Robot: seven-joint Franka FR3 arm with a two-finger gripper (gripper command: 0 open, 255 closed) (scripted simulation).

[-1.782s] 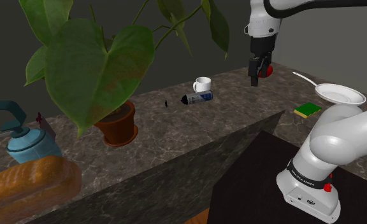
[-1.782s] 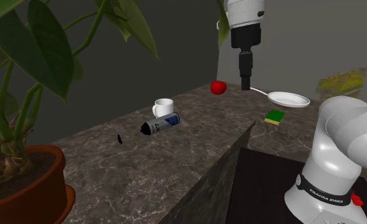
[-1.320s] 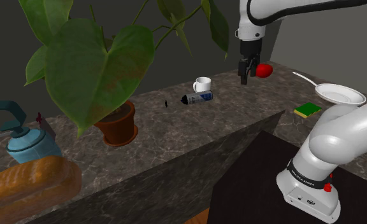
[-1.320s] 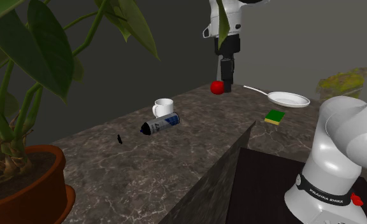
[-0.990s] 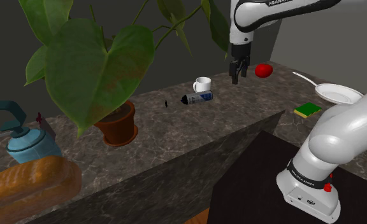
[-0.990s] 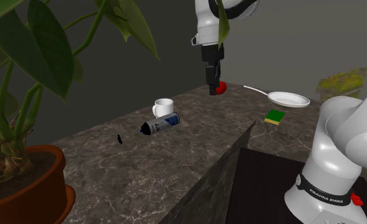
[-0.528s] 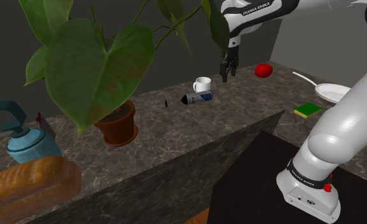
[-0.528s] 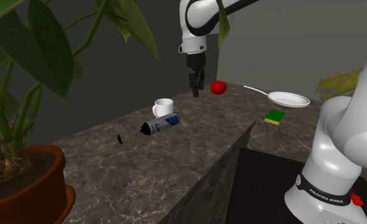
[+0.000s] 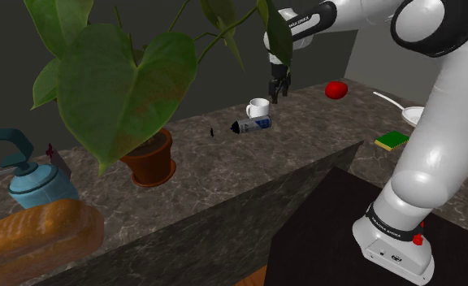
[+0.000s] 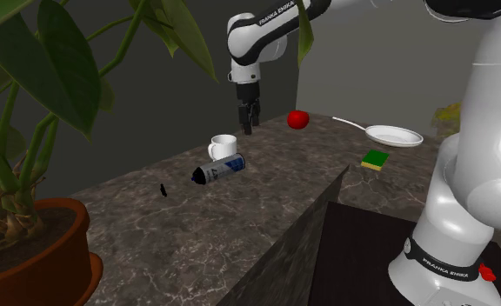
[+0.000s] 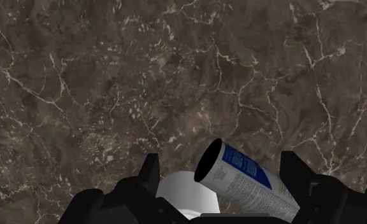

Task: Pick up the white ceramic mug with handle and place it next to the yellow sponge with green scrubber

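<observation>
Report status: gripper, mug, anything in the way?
Gripper open, empty, over the white mug. Mug upright on counter, not yet grasped. Blue-labelled can lying right beside mug, close to the fingers' path. Sponge apart, across counter.

Probably a home kitchen, marble counter (image 9: pixel 224 154), pan (image 10: pixel 395 136), sponge (image 10: pixel 375 159), potted plant (image 9: pixel 119 97)

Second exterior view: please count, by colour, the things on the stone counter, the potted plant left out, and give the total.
White: 2 (mug, pan)
Red: 1 (round fruit)
Blue-labelled: 1 (lying can)
Green and yellow: 1 (sponge)
Black: 1 (small item)
Total: 6; a yellowish patch behind the arm left uncounted.
</observation>
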